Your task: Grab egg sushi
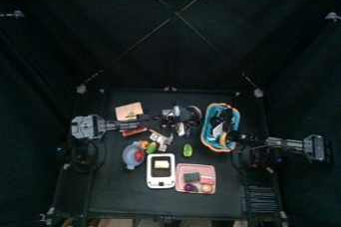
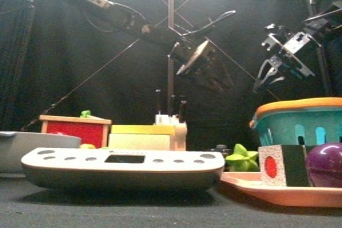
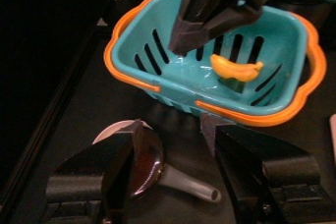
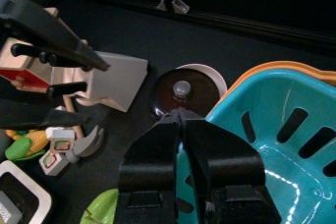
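Egg sushi [image 4: 58, 141] lies on top of white cooker/scale, btwn arms. Prob. light, stiff plastic, slick; pinch across long sides. Left hand [image 3: 184, 159] released; right hand [image 4: 180, 128] clenched, empty.

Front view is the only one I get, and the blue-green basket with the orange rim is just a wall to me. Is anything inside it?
Observer: Yes. The left wrist view looks down into the basket, and one small yellow thing lies on its floor.
Operator: Where is the right pincer going?
Observer: The right pincer hangs over the basket's rim, not down inside it.
Operator: And the other one?
Observer: The left pincer is open above a round brown thing with a grey handle, which lies on the table just outside the basket.
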Robot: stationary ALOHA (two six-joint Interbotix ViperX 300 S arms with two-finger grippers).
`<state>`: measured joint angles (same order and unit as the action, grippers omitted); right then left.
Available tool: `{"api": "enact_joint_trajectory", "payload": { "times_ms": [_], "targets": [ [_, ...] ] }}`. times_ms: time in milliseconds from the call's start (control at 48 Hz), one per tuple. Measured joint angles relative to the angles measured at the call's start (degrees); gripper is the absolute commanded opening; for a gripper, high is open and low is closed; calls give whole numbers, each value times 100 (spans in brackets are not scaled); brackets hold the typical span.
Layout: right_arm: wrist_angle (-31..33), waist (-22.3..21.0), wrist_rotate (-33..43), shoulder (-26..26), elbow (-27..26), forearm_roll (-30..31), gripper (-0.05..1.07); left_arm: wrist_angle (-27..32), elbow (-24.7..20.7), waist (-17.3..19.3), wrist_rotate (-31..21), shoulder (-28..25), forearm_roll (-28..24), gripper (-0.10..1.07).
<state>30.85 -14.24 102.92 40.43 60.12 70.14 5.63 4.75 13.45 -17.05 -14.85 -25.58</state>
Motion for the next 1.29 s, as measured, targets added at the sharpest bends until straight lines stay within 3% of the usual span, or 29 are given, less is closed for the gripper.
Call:
{"api": "enact_joint_trajectory", "payload": {
  "times_ms": [458,875,1042,1292],
  "targets": [
    [-114,-9,-44,0,0,18,46,-114,1617,-826,-26,1494,88,87],
    [-738,-9,-53,-18,0,272,46,-448,3296,-1318,9,2742,1028,87],
    [-967,-18,-53,-26,-9,413,46,-457,3647,-1784,44,3006,1002,87],
    [-1485,-9,-62,-26,-53,483,46,-360,3709,-2364,35,3023,870,87]
  ]
}}
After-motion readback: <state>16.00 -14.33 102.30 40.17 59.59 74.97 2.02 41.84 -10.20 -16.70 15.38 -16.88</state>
